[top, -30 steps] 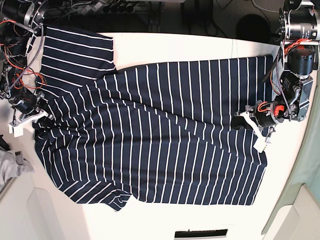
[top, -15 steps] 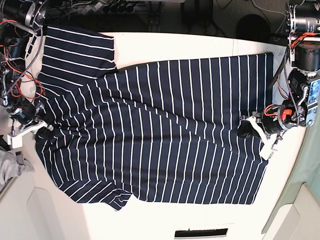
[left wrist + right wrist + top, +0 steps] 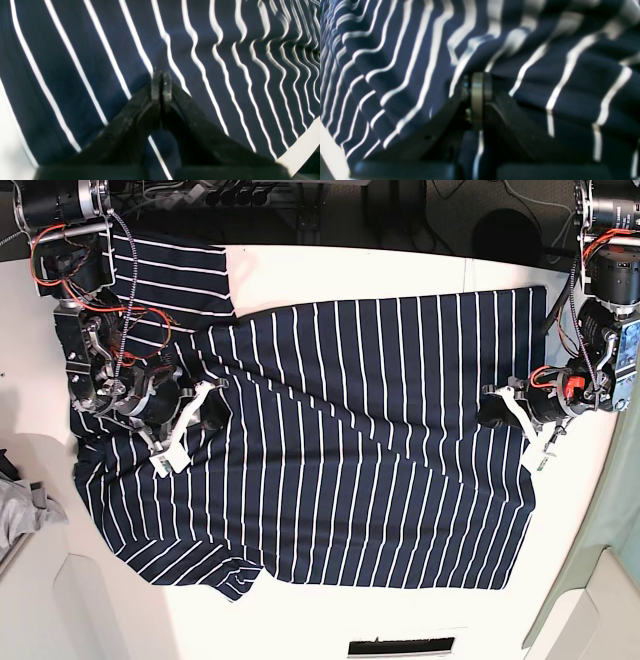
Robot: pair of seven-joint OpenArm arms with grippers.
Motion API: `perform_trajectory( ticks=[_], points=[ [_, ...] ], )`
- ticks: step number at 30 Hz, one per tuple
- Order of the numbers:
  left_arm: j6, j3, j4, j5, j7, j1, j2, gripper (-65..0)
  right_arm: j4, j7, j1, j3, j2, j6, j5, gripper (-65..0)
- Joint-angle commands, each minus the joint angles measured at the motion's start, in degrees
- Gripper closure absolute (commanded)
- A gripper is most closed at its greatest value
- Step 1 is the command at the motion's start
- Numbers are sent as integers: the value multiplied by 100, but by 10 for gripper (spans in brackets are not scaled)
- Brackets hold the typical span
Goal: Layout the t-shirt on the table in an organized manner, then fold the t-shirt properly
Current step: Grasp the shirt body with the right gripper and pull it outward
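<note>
The navy white-striped t-shirt (image 3: 360, 440) lies spread across the white table (image 3: 330, 270), with one sleeve at the top left and one at the bottom left. My left gripper (image 3: 490, 412) hovers just over the shirt near its right hem. In the left wrist view this left gripper (image 3: 161, 75) is shut, tips just above flat cloth (image 3: 75, 75). My right gripper (image 3: 210, 415) is over the shirt's left part, near the sleeves. Close up, the right gripper (image 3: 478, 75) is shut, and striped cloth (image 3: 570, 87) bunches in a fold around its tips. I see no cloth between the pads.
A small grey cloth (image 3: 25, 510) lies off the table's left edge. A dark slot (image 3: 400, 647) sits at the near edge. Cables and motors crowd the top left corner (image 3: 60, 240) and the right side (image 3: 605, 290).
My right arm has swung from the shirt's left edge inward over the cloth. My left gripper has shifted slightly up and to the right along the hem.
</note>
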Motion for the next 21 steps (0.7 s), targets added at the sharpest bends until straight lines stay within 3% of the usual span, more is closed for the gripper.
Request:
perform_trajectory(
  ticks=[1,5,11,21],
  points=[
    [-26,-35,98,-111,-105,-98,-103,0,46,66,101,-46,79,-96,-214,0],
    [-28,-35,105,-190,-101,4,-105,0,-129,369,149,-83,83,-205,-704,0],
    [-97,-35,105,-192,-101,81,-190,0,-667,597,490,-83,81,-914,-1084,0],
    [-97,-35,133,-446,28,81,-407,0,-1246,800,1161,-83,83,-1353,-1419,0]
  ],
)
